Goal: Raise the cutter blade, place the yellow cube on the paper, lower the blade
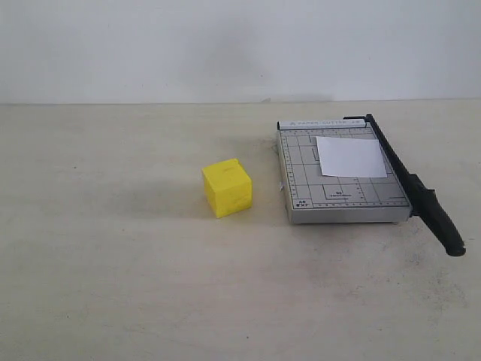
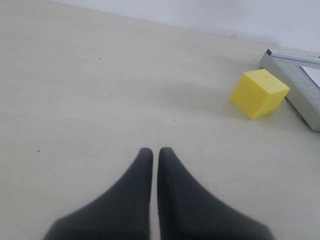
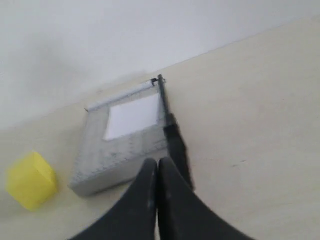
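Note:
The grey gridded trimmer (image 1: 338,192) lies on the table at the right, with the white paper (image 1: 350,156) flat on its far half. Its black cutter blade (image 1: 413,184) lies down along the trimmer's right edge, the thick handle sticking out toward the front. The yellow cube (image 1: 227,186) stands on the table left of the trimmer, a short gap apart. Neither arm shows in the exterior view. My left gripper (image 2: 155,151) is shut and empty, well short of the cube (image 2: 259,93). My right gripper (image 3: 158,162) is shut and empty, still short of the blade handle (image 3: 177,145).
A plain beige table (image 1: 113,263) carries everything. A white wall (image 1: 225,45) rises behind its far edge. The trimmer's corner (image 2: 295,80) shows beside the cube in the left wrist view.

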Motion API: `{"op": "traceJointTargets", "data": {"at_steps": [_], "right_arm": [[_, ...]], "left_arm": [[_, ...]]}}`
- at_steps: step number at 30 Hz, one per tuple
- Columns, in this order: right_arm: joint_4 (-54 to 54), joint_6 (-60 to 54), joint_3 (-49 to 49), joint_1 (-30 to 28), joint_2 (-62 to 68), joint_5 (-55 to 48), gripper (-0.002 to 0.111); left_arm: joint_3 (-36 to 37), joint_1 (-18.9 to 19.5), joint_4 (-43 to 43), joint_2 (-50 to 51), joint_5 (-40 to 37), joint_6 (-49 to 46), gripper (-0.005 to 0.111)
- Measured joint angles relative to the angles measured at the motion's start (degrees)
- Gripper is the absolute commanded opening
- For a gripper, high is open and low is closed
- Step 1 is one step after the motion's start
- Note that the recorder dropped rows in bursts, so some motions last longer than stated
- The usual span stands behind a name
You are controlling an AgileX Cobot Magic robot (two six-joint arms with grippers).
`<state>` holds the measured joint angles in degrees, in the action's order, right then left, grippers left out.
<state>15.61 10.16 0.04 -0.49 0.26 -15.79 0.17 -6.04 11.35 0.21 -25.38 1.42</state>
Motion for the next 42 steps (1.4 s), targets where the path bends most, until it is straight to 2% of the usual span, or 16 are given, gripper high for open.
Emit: {"op": "traceJointTargets", "data": {"at_steps": [5,12,15,18,20,23,26,31,33,34,35,36,38,42], "right_arm": [[14.5,8.0,0.0,0.0,0.0,2.7,0.0],[16.5,9.2,0.0,0.0,0.0,7.8,0.0],[16.4,9.1,0.0,0.0,0.0,15.1,0.0],[15.4,6.5,0.0,0.0,0.0,30.7,0.0],[15.2,1.6,-0.9,0.0,-0.1,37.0,0.0],[13.4,-10.9,-6.7,0.0,3.1,34.6,0.0],[10.0,-23.2,-15.3,0.0,10.7,27.1,0.0],[8.6,-30.4,-25.4,0.0,29.8,12.8,0.002],[8.5,-32.1,-27.4,0.0,39.1,7.4,0.014],[8.5,-33.4,-28.4,0.0,45.3,3.6,0.03],[8.4,-34.6,-29.4,0.0,51.9,0.3,0.039],[8.4,-35.1,-29.9,0.0,54.6,-0.8,0.052],[9.4,-35.5,-31.7,0.0,60.0,-1.8,0.062],[12.2,-35.6,-32.9,0.0,67.6,-0.4,0.062]], "left_arm": [[0.0,0.0,0.0,0.0,0.0,0.0,0.004],[0.0,0.0,0.0,0.0,0.0,0.0,0.004],[0.0,0.0,0.0,0.0,0.0,0.0,0.004],[0.0,0.0,0.0,0.0,0.0,0.0,0.004],[0.0,0.0,0.0,0.0,0.0,0.0,0.004],[0.0,0.0,0.0,0.0,0.0,0.0,0.004],[0.0,0.0,0.0,0.0,0.0,0.0,0.004],[0.0,0.0,0.0,0.0,0.1,0.0,0.004],[0.0,0.0,0.0,0.0,0.3,0.0,0.004],[0.0,0.0,0.0,0.0,0.3,0.0,0.004],[0.0,0.0,0.0,0.0,0.3,0.0,0.004],[0.0,0.0,0.0,0.0,0.3,0.0,0.004],[0.0,0.0,0.0,0.0,0.3,0.0,0.004],[0.0,0.0,0.0,0.0,0.3,0.0,0.004]]}}
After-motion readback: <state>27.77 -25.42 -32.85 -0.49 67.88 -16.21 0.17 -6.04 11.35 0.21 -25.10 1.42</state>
